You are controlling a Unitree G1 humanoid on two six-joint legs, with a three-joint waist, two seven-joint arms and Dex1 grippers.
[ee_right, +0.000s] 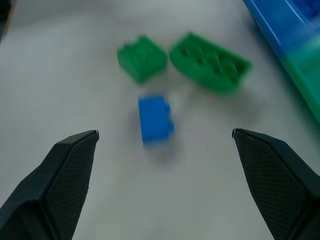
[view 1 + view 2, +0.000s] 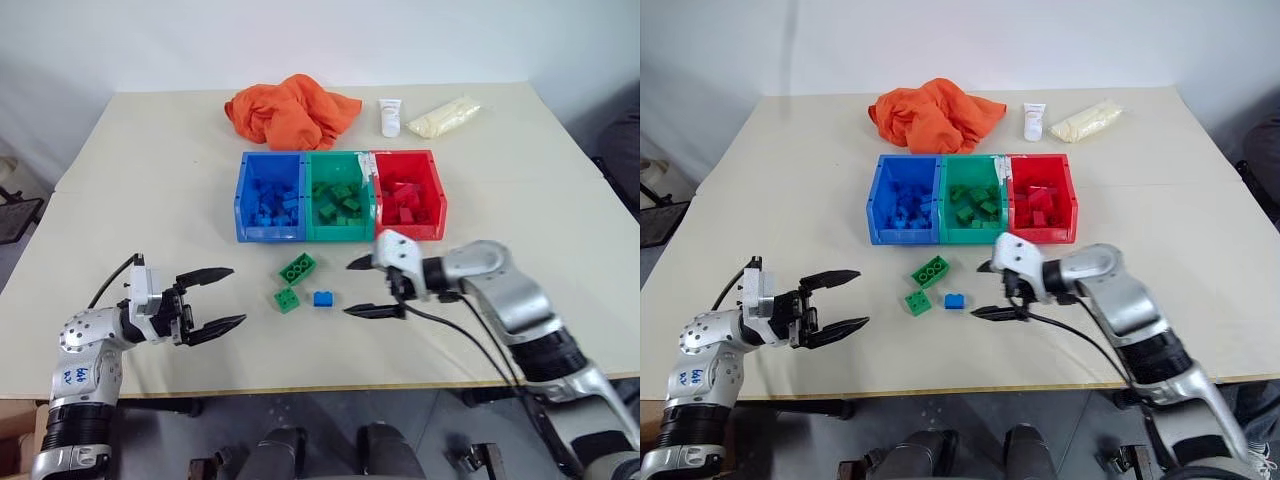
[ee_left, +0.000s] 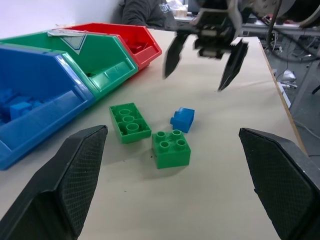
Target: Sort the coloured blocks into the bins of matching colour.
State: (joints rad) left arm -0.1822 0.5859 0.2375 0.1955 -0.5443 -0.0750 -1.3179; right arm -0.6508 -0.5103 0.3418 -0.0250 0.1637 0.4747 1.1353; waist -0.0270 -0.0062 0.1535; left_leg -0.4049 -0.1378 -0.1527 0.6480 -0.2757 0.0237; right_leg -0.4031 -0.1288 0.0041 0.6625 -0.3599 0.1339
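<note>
Three loose blocks lie on the table in front of the bins: a long green brick (image 2: 297, 267), a square green brick (image 2: 286, 299) and a small blue brick (image 2: 323, 298). The joined bins stand behind them: blue (image 2: 270, 197), green (image 2: 339, 198) and red (image 2: 408, 194), each holding several blocks of its own colour. My right gripper (image 2: 366, 287) is open, just right of the blue brick and pointing at it, with nothing between its fingers. My left gripper (image 2: 218, 297) is open and empty, left of the green bricks.
An orange cloth (image 2: 291, 110) lies at the back of the table, with a white tube (image 2: 390, 116) and a pale bag (image 2: 445, 117) to its right. The table's front edge (image 2: 300, 385) runs just below the grippers.
</note>
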